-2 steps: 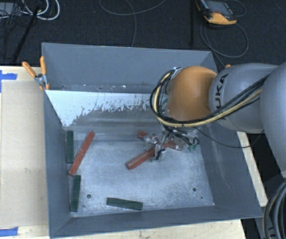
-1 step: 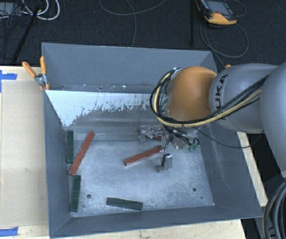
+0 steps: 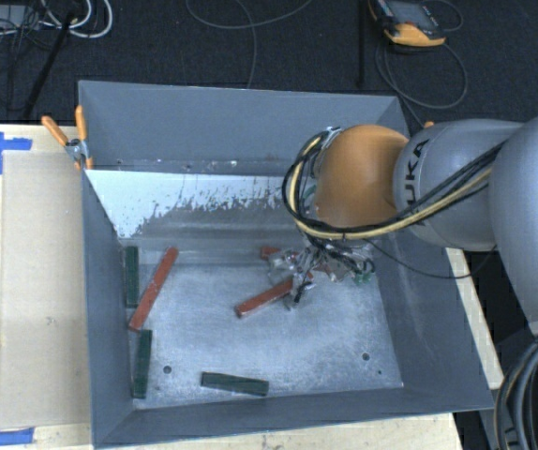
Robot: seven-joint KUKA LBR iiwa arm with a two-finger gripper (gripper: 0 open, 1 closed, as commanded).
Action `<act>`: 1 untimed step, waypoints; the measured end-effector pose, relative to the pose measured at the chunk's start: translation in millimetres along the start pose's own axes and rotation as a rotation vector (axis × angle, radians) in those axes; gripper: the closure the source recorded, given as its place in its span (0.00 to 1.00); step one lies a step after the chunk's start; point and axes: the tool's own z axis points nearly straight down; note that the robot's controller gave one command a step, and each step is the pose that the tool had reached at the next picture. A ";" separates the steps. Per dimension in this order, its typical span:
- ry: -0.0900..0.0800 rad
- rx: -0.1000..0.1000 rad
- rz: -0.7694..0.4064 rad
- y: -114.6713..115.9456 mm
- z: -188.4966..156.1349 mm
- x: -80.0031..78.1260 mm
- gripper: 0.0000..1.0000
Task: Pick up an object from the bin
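Reddish-brown flat bar (image 3: 264, 300) lies slantwise on the mid-floor of the grey metal bin (image 3: 250, 139), its right end just beside the fingers (image 3: 297, 287). Whether these are released or clenched cannot be told. Bare speckled floor surrounds the bar. Dark green bars (image 3: 131, 275) lie near the left wall.

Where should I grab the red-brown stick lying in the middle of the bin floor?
Take the red-brown stick near mid-length, straight down from above, closing across its narrow width. It lies flat and diagonal, with bare floor along both long sides; its upper-right end sits at the gripper.
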 end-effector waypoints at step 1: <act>-0.007 0.005 -0.163 -3.2 -164.2 21.4 1.00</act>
